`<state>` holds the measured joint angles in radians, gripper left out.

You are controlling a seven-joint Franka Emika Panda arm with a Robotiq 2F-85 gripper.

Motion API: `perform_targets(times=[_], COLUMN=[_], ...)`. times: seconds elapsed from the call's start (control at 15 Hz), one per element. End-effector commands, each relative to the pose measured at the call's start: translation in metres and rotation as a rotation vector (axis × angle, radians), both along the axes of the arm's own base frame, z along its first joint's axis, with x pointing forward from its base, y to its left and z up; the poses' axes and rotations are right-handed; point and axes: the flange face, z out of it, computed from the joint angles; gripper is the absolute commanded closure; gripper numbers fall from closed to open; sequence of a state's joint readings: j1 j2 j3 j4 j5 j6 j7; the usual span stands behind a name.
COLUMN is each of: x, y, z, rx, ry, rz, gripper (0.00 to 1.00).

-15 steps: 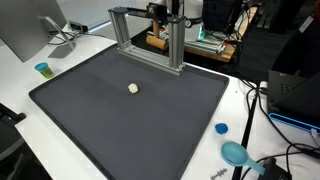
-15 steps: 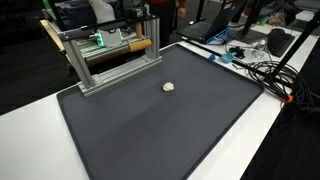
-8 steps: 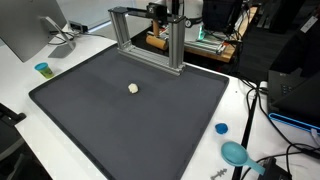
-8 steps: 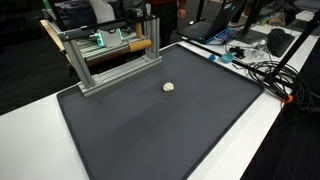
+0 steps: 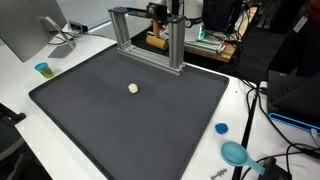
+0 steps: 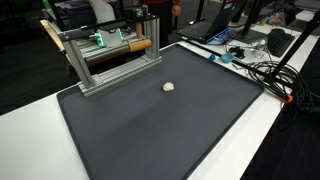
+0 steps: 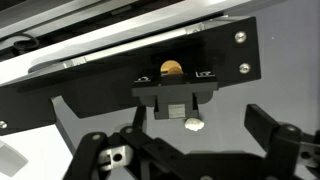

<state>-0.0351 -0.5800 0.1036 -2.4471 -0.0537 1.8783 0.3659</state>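
Observation:
A small cream lump (image 5: 133, 88) lies alone on the dark grey mat (image 5: 120, 125), toward its far side; it is the same lump (image 6: 169, 87) in both exterior views. In the wrist view the lump (image 7: 193, 123) sits on the mat between my gripper's (image 7: 178, 135) two dark fingers, about midway. The jaws stand wide apart and hold nothing. Just beyond the lump is a black bracket (image 7: 175, 90) with an orange-brown disc above it. My arm and gripper cannot be made out in the exterior views.
An aluminium frame (image 5: 150, 35) stands at the mat's far edge (image 6: 110, 55). A teal cup (image 5: 42, 69), a blue cap (image 5: 221, 128) and a teal round object (image 5: 236, 153) sit on the white table. Cables (image 6: 258, 68) run along one side.

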Motion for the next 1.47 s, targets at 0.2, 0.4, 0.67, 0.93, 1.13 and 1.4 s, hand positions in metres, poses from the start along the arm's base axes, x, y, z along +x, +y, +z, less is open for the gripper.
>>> perform_targets(times=[0.2,0.4,0.67,0.93,1.13,1.4], x=[-0.0071,0.0009,-0.0003,-0.0003,-0.0004,-0.0006], y=[-0.009,-0.0035,-0.0047,-0.0047,-0.0047,-0.0047], z=[-0.0061,-0.0062,-0.0089,-0.0089,-0.0087,-0.0083], rx=[-0.012,0.001,0.002,0.002,0.001,0.001], ry=[-0.045,-0.02,-0.019,-0.019,-0.02,-0.021], rz=[0.026,0.014,0.014,0.014,0.014,0.014], gripper=[0.0,0.0,0.0,0.0,0.0,0.0])
